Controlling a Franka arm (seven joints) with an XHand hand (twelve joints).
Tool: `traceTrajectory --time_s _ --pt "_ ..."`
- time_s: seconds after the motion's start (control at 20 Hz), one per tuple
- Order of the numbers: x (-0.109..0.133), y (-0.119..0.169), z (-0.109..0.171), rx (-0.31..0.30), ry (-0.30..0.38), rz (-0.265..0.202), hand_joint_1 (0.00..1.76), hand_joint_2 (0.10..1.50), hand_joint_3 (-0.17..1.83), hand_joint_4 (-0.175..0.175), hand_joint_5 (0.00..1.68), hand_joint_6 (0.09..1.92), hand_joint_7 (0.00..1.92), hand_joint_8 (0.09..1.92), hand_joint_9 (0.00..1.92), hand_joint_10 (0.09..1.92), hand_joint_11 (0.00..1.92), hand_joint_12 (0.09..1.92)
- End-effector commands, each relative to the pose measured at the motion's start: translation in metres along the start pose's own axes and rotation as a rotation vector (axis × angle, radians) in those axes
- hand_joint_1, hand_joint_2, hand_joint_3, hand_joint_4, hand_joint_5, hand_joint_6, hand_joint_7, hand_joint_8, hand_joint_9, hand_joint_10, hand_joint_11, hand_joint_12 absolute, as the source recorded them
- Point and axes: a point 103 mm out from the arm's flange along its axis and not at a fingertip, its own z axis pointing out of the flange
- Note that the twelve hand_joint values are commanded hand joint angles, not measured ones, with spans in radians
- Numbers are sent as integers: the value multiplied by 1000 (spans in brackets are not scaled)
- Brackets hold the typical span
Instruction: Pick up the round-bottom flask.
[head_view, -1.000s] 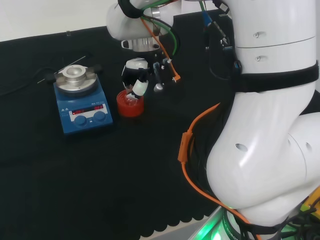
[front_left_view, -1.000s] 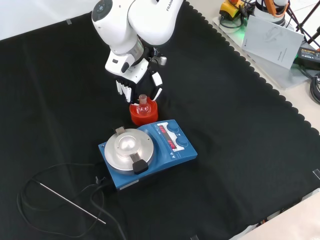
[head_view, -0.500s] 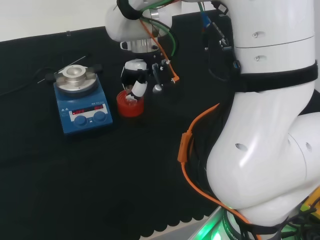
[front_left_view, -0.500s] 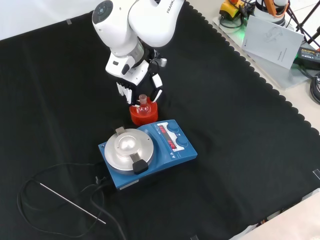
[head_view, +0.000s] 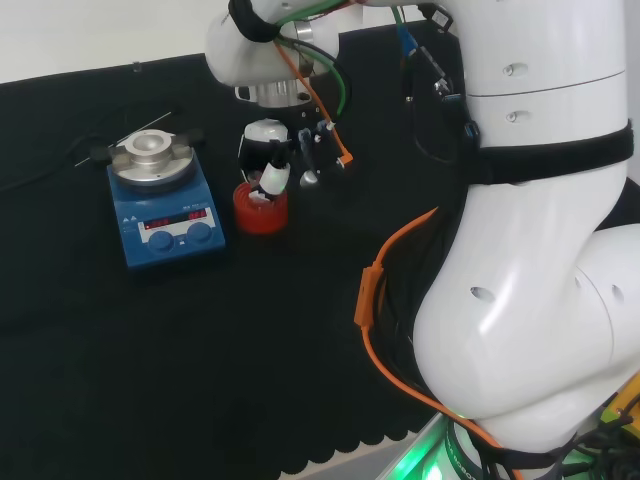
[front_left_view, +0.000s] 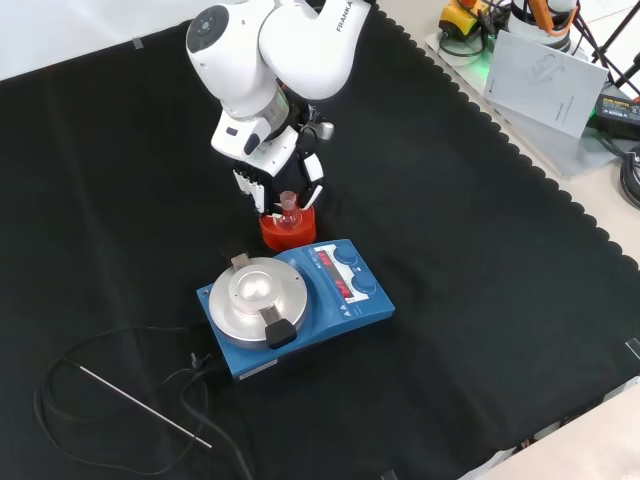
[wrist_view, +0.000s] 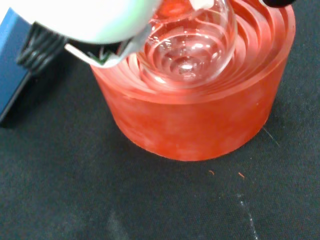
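Observation:
A clear round-bottom flask (front_left_view: 289, 212) stands upright in a red ribbed ring stand (front_left_view: 285, 237) on the black cloth. The black and white hand (front_left_view: 272, 160) hangs directly over it, its fingers pointing down on either side of the flask's neck and not closed on it. In the head view the hand (head_view: 265, 150) is above the stand (head_view: 260, 217), and a white fingertip reaches down to the flask (head_view: 262, 197). Close up in the wrist view, the flask's bulb (wrist_view: 187, 42) rests in the stand (wrist_view: 195, 125), with a blurred white part of the hand (wrist_view: 95, 20) beside it.
A blue hotplate stirrer (front_left_view: 290, 300) with a round metal top stands right next to the stand, on the near side in the front view. Its black cable and a thin metal rod (front_left_view: 145, 405) lie on the cloth at the lower left there.
The hand has sunk a little lower over the flask, and its fingers now reach down beside the neck. Flask and stand have not moved.

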Motion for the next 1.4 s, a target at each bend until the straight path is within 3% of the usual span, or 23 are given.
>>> traceTrajectory --time_s 0.05,0.15,0.3,0.65,1.4 --pt "1 0 1 -19 -11 -1 1133 504 897 -175 1067 883 1356 703 1475 551 1357 1016" --pt "1 0 1 -22 -13 1 1172 616 763 -175 1154 839 1379 683 1499 523 1388 1007" --pt "1 0 -1 -35 -12 2 1189 655 708 -175 1197 799 1398 667 1519 499 1440 984" --pt "0 -3 -7 -75 -13 13 1311 610 751 -175 1149 756 1415 626 1575 434 1531 930" --pt "3 -8 -15 -88 0 19 1319 573 812 -175 1161 756 1419 654 1635 394 1619 903"
